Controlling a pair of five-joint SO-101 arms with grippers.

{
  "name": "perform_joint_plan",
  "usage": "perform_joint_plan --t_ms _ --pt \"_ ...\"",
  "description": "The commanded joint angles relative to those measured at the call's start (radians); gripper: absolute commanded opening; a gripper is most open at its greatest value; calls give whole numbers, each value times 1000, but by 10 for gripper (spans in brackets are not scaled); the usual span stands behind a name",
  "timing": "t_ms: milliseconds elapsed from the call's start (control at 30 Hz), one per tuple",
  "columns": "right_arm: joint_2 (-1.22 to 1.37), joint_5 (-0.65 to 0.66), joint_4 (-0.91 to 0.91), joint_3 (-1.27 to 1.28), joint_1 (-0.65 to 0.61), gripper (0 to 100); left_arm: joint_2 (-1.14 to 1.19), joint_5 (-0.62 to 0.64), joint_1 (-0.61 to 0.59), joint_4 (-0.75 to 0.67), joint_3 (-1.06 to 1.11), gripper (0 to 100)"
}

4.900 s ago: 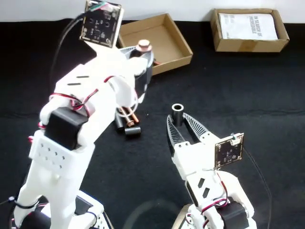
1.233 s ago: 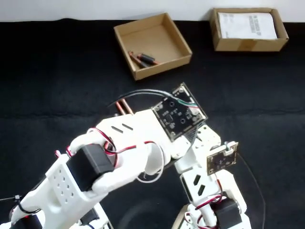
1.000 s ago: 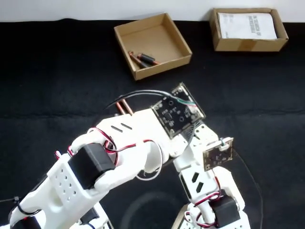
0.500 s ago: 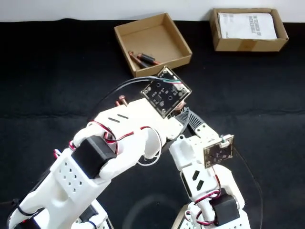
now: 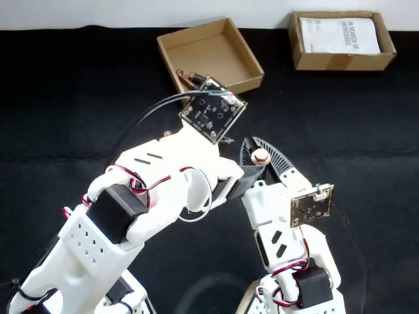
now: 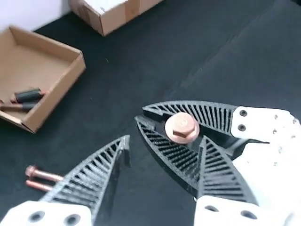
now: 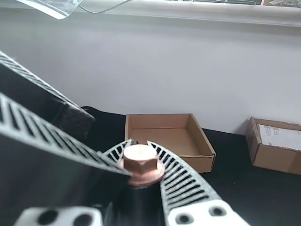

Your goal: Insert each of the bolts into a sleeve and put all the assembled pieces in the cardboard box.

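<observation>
Between the right gripper's (image 7: 138,143) closed black ribbed fingers, we are holding the copper hex-headed bolt (image 5: 260,157) head up. Its long axis is running roughly vertical, down into a sleeve hidden beneath. Our left gripper (image 6: 164,141) is hanging partly open just beside it. Insertion looks finished, so next we are needing a carry to the brown cardboard box (image 5: 209,55) beyond the fingertips.

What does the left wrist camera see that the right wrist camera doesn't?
Left wrist view: two loose bolts lying on the table, and finished pieces inside the cardboard box. Right wrist view: the white wall behind the table. Both: the bolt with the copper head pinched in the right gripper, the cardboard box, and the second box further back.
</observation>
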Motion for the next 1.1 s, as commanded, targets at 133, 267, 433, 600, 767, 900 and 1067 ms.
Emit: perform_joint_plan --t_ms 133,267,433,600,767,900,1067 --pt "-2 8 -19 -5 10 8 -24 8 -4 -2 -15 221" --pt "-2 8 -21 12 24 8 -67 6 -4 0 -64 146" --pt "-2 8 -21 22 36 8 -136 6 -4 0 -205 50" --pt "-2 8 -21 19 36 8 -196 6 -21 28 -328 10" --pt "-1 32 -22 -28 38 8 -203 6 -226 201 -328 9" --pt "77 120 -110 -77 45 8 -209 6 -441 239 -150 9" --pt "375 147 -265 -249 84 8 -209 9 -667 160 170 9"
